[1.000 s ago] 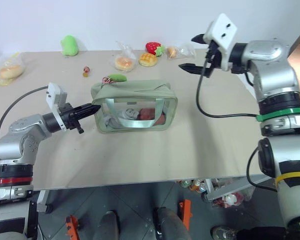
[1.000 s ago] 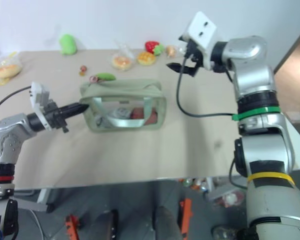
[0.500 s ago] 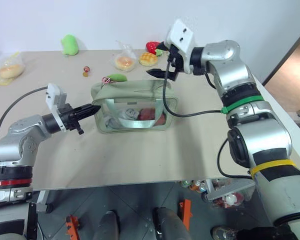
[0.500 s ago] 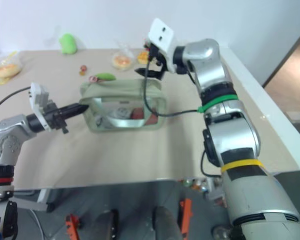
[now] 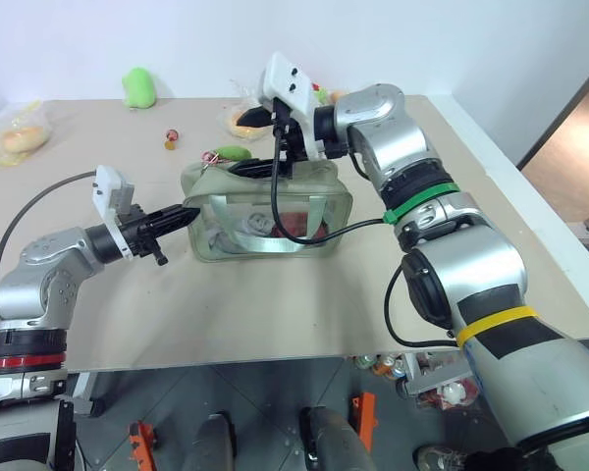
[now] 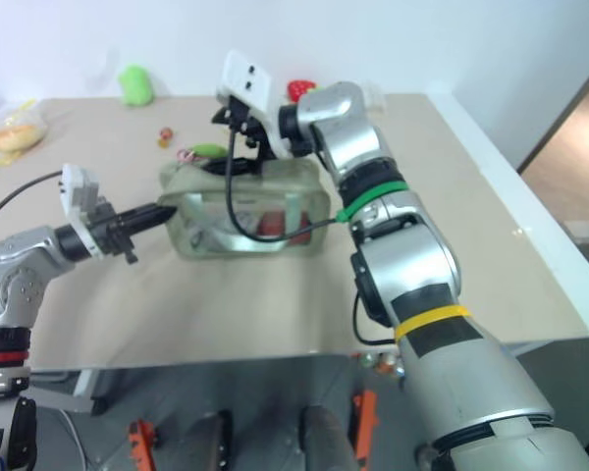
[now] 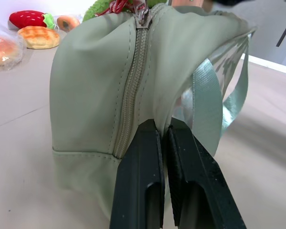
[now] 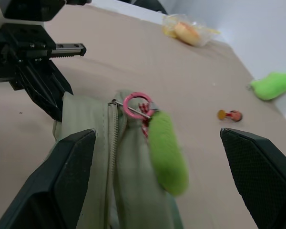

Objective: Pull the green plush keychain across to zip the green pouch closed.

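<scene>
pouch [image 5: 265, 211]: you've got it mid-table, long side facing the camera, clear window and webbing handle toward you. Red and grey items visible through the window.
zipper [image 7: 133, 90]: runs down the pouch's end panel in the left wrist view; its pull sits at the top of that end, on the robot's left.
keychain [image 8: 167, 151]: lime-green, fuzzy, hanging off a pink ring [image 8: 136, 105] at the pull, draped over the pouch's far upper edge at the left end. In the head view you see it just behind the pouch's left corner [image 5: 230, 153].
left gripper [image 5: 185, 214]: fingers pressed together, clamped on the fabric of the pouch's left end, just beside the zipper seam. Points level toward the pouch.
right gripper [image 5: 247, 142]: your jaws are spread wide, holding nothing. It hangs over the pouch's top left part, one finger [image 8: 66, 181] either side of the keychain in the wrist view. No contact with the keychain that I can see.
table [image 5: 275, 304]: beige.
far edge clutter: green blob toy [image 5: 136, 87], bagged bread [image 5: 20, 137] at far left, small red-yellow bit [image 5: 170, 138], well apart from the pouch.
</scene>
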